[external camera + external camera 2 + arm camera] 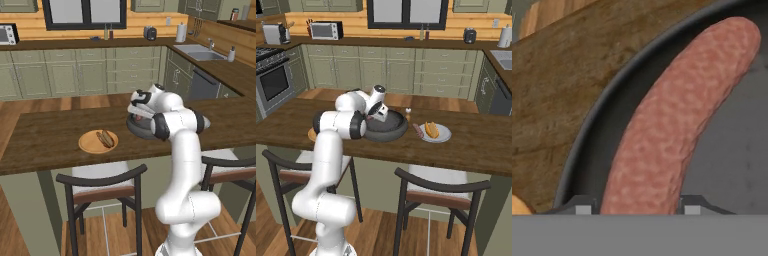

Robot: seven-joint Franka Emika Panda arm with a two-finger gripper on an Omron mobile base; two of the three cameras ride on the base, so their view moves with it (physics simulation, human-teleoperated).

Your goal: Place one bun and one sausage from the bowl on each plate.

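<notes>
Close in on the hand view now — the sausage [677,120] runs long and slightly curved from between the two finger tips up toward the top right, its skin a mottled pinkish red-brown with a rounded end. The gripper [638,206] has a tip at each side of the sausage's near end, the two tips tight against it, so it has hold of the sausage. Around it curves the thick dark grey rim of the bowl [587,145], with the smooth grey inside of the bowl under the sausage.

From the left base view, the hand is down over the bowl [137,131] on the dark wooden counter [45,135], and to the left sits a tan plate [87,146] carrying a bun [106,138] — a dark sausage lies against it. From the right base view, a second plate [443,135] stands just right of the bowl [388,132], with an orange-brown bun [431,129] on it and a sausage [418,131] at its left edge.
</notes>
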